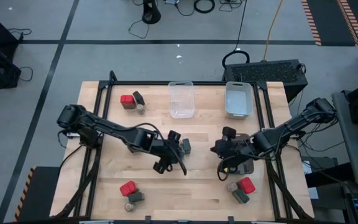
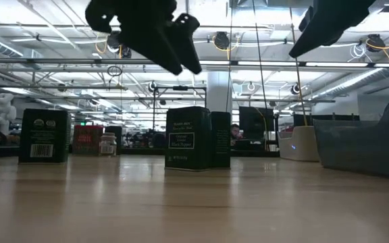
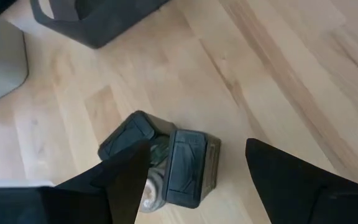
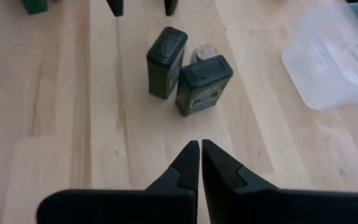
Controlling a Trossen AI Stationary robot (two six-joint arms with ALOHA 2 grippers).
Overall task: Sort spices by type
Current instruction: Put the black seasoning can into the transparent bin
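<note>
The spices stand in small clusters on the wooden table. At the centre are two dark tins with a tan-topped jar between them, all upright on their bases. My left gripper hangs open above this cluster. The nearer tin shows between its fingers, untouched. In the low view the gripper is well above the tins. My right gripper is shut and empty, hovering to the right of the cluster.
Three more clusters, each a red tin, a dark tin and a jar, stand at far left, near left and near right. A clear bin and a white bin sit along the far edge. A dark bin lies under my right arm.
</note>
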